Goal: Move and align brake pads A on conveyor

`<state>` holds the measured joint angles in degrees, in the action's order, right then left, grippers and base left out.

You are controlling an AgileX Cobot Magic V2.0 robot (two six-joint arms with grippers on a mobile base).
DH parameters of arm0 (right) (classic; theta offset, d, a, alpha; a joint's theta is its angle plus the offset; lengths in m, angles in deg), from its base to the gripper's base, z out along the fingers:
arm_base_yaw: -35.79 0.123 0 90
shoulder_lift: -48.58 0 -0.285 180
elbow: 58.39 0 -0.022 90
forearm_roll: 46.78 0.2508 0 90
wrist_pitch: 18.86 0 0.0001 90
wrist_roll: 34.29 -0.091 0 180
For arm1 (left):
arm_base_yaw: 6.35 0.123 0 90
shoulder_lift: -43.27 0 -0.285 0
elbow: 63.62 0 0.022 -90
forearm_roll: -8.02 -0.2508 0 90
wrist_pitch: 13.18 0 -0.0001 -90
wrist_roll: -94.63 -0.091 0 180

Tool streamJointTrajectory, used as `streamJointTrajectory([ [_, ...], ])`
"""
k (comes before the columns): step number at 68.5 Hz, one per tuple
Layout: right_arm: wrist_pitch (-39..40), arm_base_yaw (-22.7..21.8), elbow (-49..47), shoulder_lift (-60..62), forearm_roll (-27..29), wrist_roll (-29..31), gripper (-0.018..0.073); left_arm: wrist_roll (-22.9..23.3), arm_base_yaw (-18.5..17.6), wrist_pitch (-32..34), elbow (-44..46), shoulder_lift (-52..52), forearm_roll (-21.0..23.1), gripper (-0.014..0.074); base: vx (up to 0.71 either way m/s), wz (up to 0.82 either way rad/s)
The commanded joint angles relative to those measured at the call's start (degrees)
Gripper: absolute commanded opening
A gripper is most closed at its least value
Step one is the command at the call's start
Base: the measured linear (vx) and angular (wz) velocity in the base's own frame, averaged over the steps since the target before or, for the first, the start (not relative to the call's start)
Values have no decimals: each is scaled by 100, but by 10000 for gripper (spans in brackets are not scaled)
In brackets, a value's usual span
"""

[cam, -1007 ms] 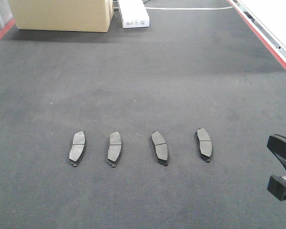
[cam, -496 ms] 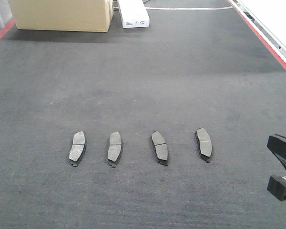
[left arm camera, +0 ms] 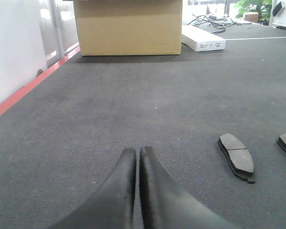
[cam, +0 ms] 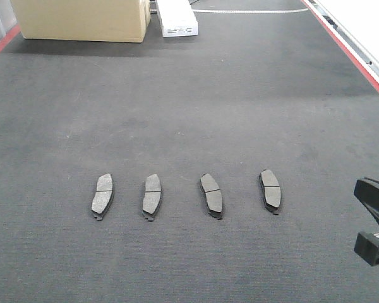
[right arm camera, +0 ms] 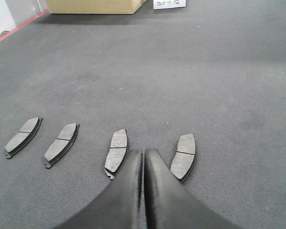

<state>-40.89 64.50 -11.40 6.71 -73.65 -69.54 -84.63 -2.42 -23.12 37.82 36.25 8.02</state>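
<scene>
Several dark-grey brake pads lie side by side in a row on the charcoal conveyor (cam: 189, 113), lengthwise away from me, from the leftmost pad (cam: 102, 196) to the rightmost pad (cam: 271, 190). My right gripper (right arm camera: 143, 151) is shut and empty, hovering off to the right of the rightmost pad. A black part of the right arm (cam: 374, 230) shows at the right edge. My left gripper (left arm camera: 137, 150) is shut on nothing over bare belt, with the nearest pad (left arm camera: 236, 155) off to its right.
A cardboard box (cam: 82, 19) and a white carton (cam: 175, 17) stand at the belt's far end. Red strips run along the right edge (cam: 347, 47) and the left edge (cam: 0, 44). A white wall (left arm camera: 12, 52) borders the left side.
</scene>
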Motion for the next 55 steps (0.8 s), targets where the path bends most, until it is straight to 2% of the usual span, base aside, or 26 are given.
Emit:
streamJointTrajectory([
  [1,407,-21,-157,8,-124,5,-8,6,2,423,46,74,0,-6,0,0],
  [6,501,-21,-118,8,-131,204,-8,6,2,423,46,69,0,-6,0,0],
  [11,1152,-182,162,103,-15,828,-8,6,2,423,46,69,0,-6,0,0],
  [20,2813,-970,1064,431,617,1659,-8,6,2,423,46,69,0,-6,0,0],
  [25,3283,-1397,1523,746,924,1856,-8,6,2,423,46,69,0,-6,0,0],
  [32,3309,-1936,2054,1275,1179,1970,-8,6,2,423,46,69,0,-6,0,0],
  [43,3303,-2757,2754,2237,1839,2578,-8,6,2,423,46,69,0,-6,0,0],
  [50,3227,-3056,3085,2767,2112,2662,-8,6,2,423,46,69,0,-6,0,0],
  [55,2954,-3084,3252,3109,2207,2669,-8,6,2,423,46,69,0,-6,0,0],
])
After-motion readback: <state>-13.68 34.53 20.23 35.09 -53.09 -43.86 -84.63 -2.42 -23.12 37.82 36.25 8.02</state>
